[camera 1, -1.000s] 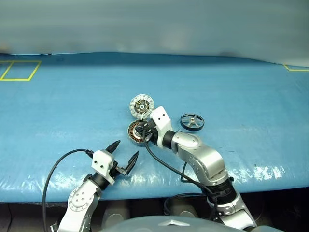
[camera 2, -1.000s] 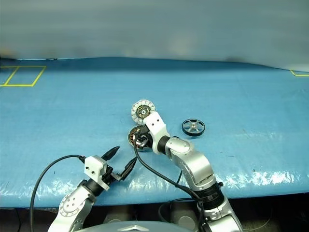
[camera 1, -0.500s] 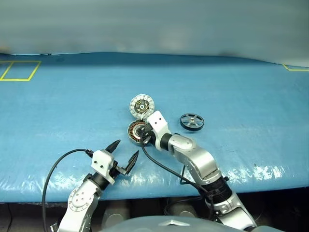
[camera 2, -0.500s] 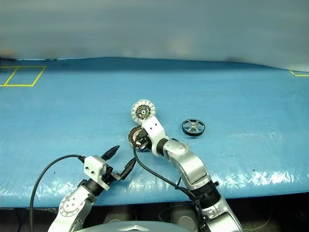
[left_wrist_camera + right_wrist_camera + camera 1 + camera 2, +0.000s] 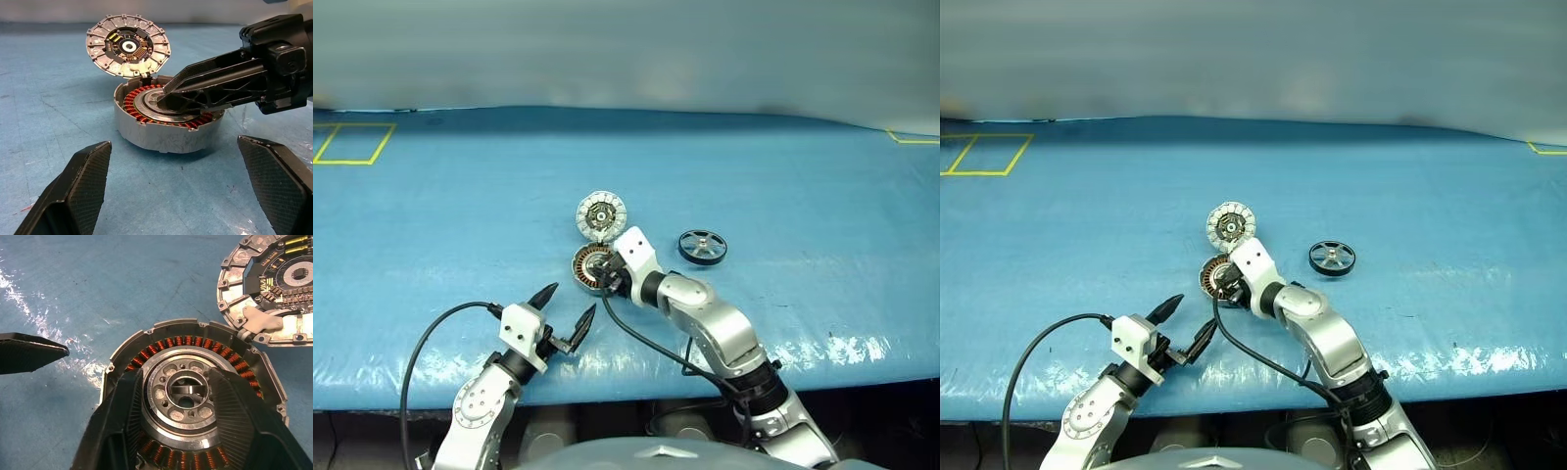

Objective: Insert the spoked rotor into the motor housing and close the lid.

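Note:
The motor housing [image 5: 588, 266] is a short drum with copper windings around a silver hub [image 5: 182, 392], standing mid-table. Its lid [image 5: 601, 215], a ribbed silver disc with a dark circuit middle, stands tilted up at the housing's far rim. The spoked rotor [image 5: 703, 246], a black wheel with silver spokes, lies flat to the right, apart from both. My right gripper [image 5: 178, 377] reaches down into the housing, open, with a finger on either side of the hub's centre. My left gripper [image 5: 568, 305] hovers open near the front edge, pointing at the housing with nothing in it.
A blue cover spreads over the whole table [image 5: 803, 186]. Yellow tape marks a square [image 5: 352, 143] at the far left and a corner [image 5: 913, 138] at the far right. A black cable [image 5: 421, 352] loops from my left wrist over the front edge.
My right gripper's fingers have spread wider over the housing's hub, and that arm's elbow has shifted slightly. The left arm, housing, lid and rotor have stayed put.

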Controlling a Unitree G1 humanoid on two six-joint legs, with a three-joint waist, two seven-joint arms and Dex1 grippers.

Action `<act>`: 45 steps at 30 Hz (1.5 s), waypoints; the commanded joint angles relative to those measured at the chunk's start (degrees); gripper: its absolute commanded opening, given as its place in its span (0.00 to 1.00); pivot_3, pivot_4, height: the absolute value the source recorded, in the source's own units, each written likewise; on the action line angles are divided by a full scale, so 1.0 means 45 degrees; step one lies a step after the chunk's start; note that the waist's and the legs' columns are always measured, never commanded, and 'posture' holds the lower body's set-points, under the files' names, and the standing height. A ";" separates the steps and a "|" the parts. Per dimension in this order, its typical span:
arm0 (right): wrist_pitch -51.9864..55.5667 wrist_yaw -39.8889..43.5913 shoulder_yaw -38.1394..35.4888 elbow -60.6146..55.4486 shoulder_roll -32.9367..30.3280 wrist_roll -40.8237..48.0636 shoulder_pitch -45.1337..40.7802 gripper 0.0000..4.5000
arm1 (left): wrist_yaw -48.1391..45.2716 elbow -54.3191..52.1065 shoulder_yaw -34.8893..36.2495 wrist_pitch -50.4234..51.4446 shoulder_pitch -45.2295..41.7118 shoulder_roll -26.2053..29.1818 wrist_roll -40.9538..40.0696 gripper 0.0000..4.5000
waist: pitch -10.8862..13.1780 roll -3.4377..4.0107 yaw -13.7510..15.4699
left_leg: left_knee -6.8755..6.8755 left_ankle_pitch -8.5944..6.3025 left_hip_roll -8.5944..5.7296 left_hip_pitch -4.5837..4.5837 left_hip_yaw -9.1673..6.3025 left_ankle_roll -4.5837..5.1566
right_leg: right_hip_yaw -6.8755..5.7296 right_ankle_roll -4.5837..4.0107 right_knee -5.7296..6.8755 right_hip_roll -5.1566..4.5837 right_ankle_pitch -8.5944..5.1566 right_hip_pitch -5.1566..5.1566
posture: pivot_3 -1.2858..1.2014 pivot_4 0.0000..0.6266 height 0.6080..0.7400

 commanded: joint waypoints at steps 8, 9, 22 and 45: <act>0.1794 0.0059 -0.0723 -0.2559 0.0197 0.1203 -0.0318 0.82 | 0.0012 -0.0227 -0.0055 -0.0207 0.0080 -0.0040 -0.0025 1.00 | 0.0001 0.0001 0.0002 | -0.0001 0.0000 0.0001 -0.0005 -0.0006 0.0000 | -0.0001 0.0004 0.0000 -0.0001 -0.0001 -0.0003 | 0.52 0.24 1.00; 0.1990 -0.0005 -0.0605 -0.2723 0.0045 0.1093 -0.0413 0.78 | 0.0009 -0.0226 -0.0051 -0.0208 0.0083 -0.0039 -0.0029 1.00 | 0.0001 0.0001 -0.0004 | -0.0001 0.0000 0.0001 -0.0005 -0.0006 0.0000 | -0.0001 0.0004 0.0000 -0.0002 -0.0003 -0.0004 | 0.52 0.24 1.00; 0.3834 -0.0957 0.1495 -0.2353 -0.0919 -0.0542 -0.2549 0.00 | 0.0044 -0.0119 -0.0081 -0.0351 0.0079 -0.0141 0.0005 1.00 | 0.0001 0.0000 -0.0017 | -0.0003 0.0000 -0.0001 -0.0006 -0.0005 0.0000 | -0.0005 -0.0007 0.0000 -0.0004 0.0000 -0.0010 | 0.52 0.24 1.00; 0.4186 -0.0294 0.1988 -0.1687 -0.1963 -0.0852 -0.2644 0.00 | 0.0500 0.0261 -0.0107 -0.1140 0.0096 -0.0199 0.0725 1.00 | 0.0000 0.0000 -0.0015 | -0.0005 0.0000 0.0000 -0.0007 -0.0005 0.0000 | -0.0008 -0.0006 -0.0002 -0.0007 0.0001 -0.0009 | 0.52 0.24 1.00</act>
